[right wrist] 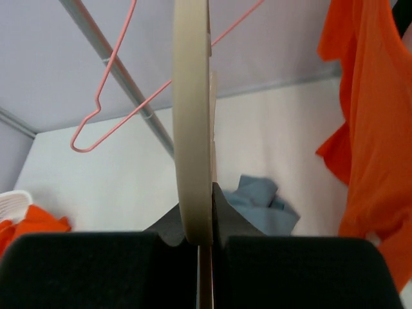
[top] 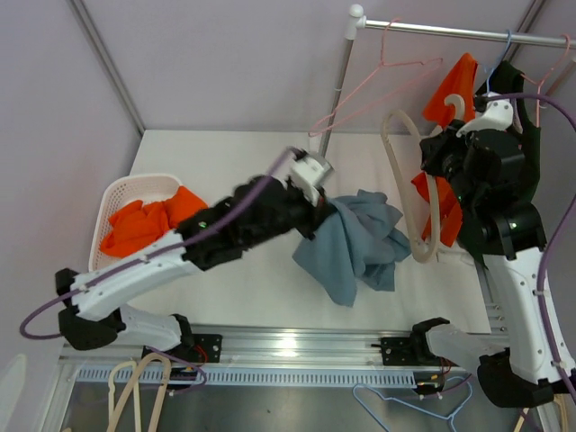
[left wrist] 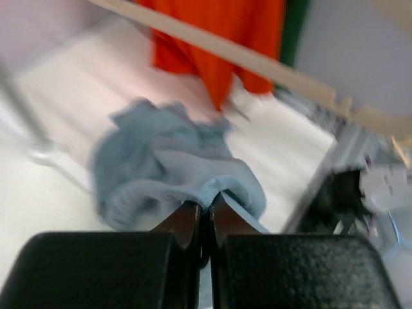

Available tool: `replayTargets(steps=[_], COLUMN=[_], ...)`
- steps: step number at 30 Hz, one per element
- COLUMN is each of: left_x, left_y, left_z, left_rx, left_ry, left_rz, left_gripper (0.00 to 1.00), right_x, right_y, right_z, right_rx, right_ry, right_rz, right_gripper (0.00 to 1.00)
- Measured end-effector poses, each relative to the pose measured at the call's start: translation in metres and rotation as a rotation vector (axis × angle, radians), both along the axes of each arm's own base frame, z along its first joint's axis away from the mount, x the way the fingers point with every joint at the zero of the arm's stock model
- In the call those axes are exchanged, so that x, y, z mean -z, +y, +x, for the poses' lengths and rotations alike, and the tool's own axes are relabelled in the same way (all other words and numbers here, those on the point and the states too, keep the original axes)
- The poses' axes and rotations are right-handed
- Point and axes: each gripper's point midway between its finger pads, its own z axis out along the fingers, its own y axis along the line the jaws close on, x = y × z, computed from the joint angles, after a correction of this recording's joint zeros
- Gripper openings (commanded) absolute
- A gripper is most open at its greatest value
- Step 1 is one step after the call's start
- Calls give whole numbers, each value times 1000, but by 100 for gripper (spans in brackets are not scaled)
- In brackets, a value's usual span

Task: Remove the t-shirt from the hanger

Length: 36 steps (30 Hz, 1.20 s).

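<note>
The blue t-shirt (top: 360, 238) hangs bunched above the white table, and my left gripper (top: 326, 203) is shut on its upper left edge. In the left wrist view the fingers pinch a fold of the t-shirt (left wrist: 174, 161) at my left gripper (left wrist: 206, 207). My right gripper (top: 443, 160) is shut on the beige hanger (top: 405, 220), held up to the right of the shirt. The hanger's lower end is close to the shirt's right edge; contact cannot be told. In the right wrist view the hanger (right wrist: 192, 116) rises from my right gripper (right wrist: 196, 215), with the t-shirt (right wrist: 261, 206) behind.
A white basket (top: 135, 180) with orange clothes stands at the left. A clothes rail (top: 450, 31) crosses the back right, carrying a pink wire hanger (top: 378, 81) and orange garments (top: 459, 85). Spare hangers (top: 135, 387) lie below the table's near edge.
</note>
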Motion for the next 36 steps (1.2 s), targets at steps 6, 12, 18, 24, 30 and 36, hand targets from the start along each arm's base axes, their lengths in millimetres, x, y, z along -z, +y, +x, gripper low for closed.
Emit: replayTargets(steps=[6,12,18,24,30,36], left_x=[-105,-172,-235,-335,-366,-302], left_y=[114,223,326,411,494,506], left_z=[88,148,172,153,105,130], left_rx=[-342,-730,-1099,-1358,-1608,-1639], left_ry=[-69,-196,-419,-757,-917,-775], left_rz=[-148,-220,-272,-340,-368,-306], left_gripper=[1,1,1,1,1,1], right_x=[-31,-69,-72,-60,-55,-46], right_y=[-4,-13,-12,-8,-9,-11], right_z=[47,90,131,162,195,225], right_rx=[48,117,141,144,157,158], right_ry=[-172,-307,-321,-308,-318,-312], right_rz=[-98,-160,-200,-240,-268,-275], right_gripper=[0,0,0,0,0,0])
